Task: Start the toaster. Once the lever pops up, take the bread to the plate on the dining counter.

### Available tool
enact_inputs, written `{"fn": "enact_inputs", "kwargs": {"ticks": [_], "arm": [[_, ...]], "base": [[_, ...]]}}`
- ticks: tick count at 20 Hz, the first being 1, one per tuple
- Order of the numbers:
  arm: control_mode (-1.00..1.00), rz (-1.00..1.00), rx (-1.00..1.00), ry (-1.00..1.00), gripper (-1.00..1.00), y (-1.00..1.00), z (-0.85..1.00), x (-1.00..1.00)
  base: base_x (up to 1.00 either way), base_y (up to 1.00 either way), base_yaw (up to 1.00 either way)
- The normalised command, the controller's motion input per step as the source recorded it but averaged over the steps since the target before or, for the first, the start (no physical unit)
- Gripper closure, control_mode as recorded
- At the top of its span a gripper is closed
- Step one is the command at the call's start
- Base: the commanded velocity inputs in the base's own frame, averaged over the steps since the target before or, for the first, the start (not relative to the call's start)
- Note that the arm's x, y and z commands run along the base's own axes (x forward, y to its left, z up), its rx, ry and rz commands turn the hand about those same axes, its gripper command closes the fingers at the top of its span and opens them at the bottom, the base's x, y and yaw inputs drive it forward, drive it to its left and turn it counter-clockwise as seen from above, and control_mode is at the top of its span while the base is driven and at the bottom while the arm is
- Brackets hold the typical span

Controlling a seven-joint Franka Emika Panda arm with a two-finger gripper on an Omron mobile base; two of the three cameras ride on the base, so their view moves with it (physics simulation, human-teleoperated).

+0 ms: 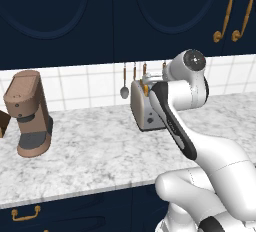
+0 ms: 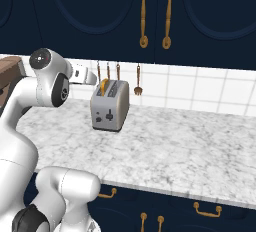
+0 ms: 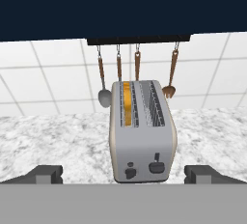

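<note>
The white-grey marble table point(image 1: 90, 151), backed by white wall tiles point(image 2: 200, 88) under navy cabinet doors point(image 1: 100, 16) with brass handles point(image 2: 144, 13), carries everything here. On its left end in the left base view stands a brown coffee machine point(image 1: 29, 113), well apart from the small boxy silver metal two-slot toaster point(image 2: 110, 106), which sits near the tiled wall with its narrow control face turned toward the robot. Just behind the toaster, a dark rail on the wall holds hanging utensils with wooden handles point(image 3: 137, 66), among them a grey ladle point(image 3: 104, 96). The white arm's end effector point(image 3: 123, 174) hovers in front of the toaster and above the table, its two dark fingertips point(image 3: 46, 174) spread wide apart with nothing between them, clear of the toaster. A square slice of bread with golden-orange crust point(image 3: 127, 103) stands sunk in the toaster's left slot in the hand view, its top edge showing. On the narrow face, the small dark slider lever point(image 3: 156, 157) sits beside the round dark knob point(image 3: 130, 172).
</note>
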Motion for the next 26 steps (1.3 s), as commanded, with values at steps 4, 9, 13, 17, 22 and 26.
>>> {"fn": "enact_inputs", "kwargs": {"ticks": [4,9,13,17,22,26], "arm": [[-1.0,0.0,0.0,0.0,-1.0,0.0,0.0,0.0],[-1.0,0.0,0.0,0.0,-1.0,0.0,0.0,0.0],[-1.0,0.0,0.0,0.0,-1.0,0.0,0.0,0.0],[-1.0,0.0,0.0,0.0,-1.0,0.0,0.0,0.0],[-1.0,0.0,0.0,0.0,-1.0,0.0,0.0,0.0],[-1.0,0.0,0.0,0.0,-1.0,0.0,0.0,0.0]], "base": [[0.0,0.0,0.0],[0.0,0.0,0.0],[0.0,0.0,0.0],[0.0,0.0,0.0],[0.0,0.0,0.0],[0.0,0.0,0.0]]}}
